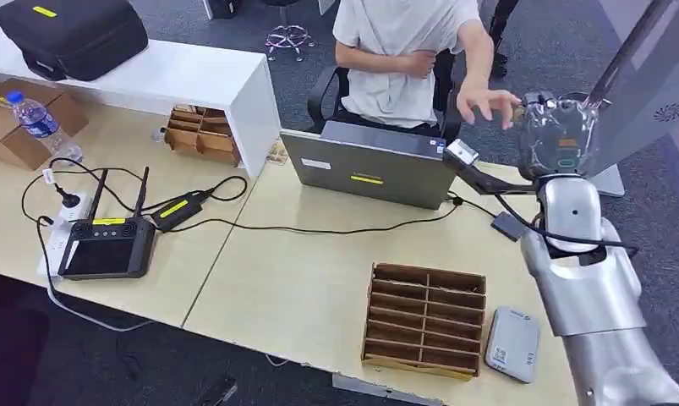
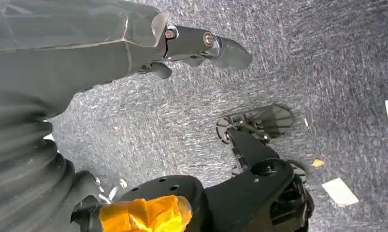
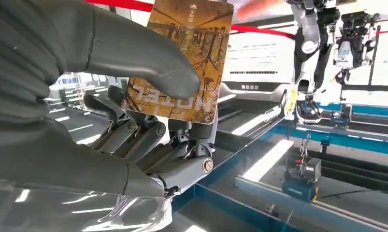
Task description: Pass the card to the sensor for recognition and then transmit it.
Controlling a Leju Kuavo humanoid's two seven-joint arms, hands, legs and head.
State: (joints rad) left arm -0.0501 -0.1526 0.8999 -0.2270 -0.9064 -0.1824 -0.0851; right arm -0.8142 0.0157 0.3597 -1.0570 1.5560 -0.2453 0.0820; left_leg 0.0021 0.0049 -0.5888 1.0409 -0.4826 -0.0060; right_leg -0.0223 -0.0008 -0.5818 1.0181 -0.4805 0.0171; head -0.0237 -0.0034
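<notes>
1. The card (image 3: pixel 182 58) looks thin, flat and stiff, and I judge it very light. Its glossy face is likely slick, so a pinch across the two flat faces near one short edge seems the safest hold, leaving most of the card free to present.
2. It is brown and gold with a tangled branch-like pattern and pale lettering, corners rounded.
3. The right robot hand (image 1: pixel 555 135) is raised beyond the far right end of the laptop (image 1: pixel 369 169), and in the right wrist view the thumb (image 3: pixel 148 63) is pressed on the card's face with the darker fingers (image 3: pixel 148 140) behind it, so the card is clamped there.
4. A seated person's hand (image 1: pixel 485 101) reaches toward it from behind the laptop, close by.
5. The grey sensor (image 1: pixel 513 342) lies on the counter (image 1: pixel 302 279), nearer the robot than the laptop, just beside a wooden slotted tray (image 1: pixel 424 317).
6. The left robot hand (image 2: pixel 201 46) hangs over carpet, holding nothing, fingers loosely extended.
</notes>
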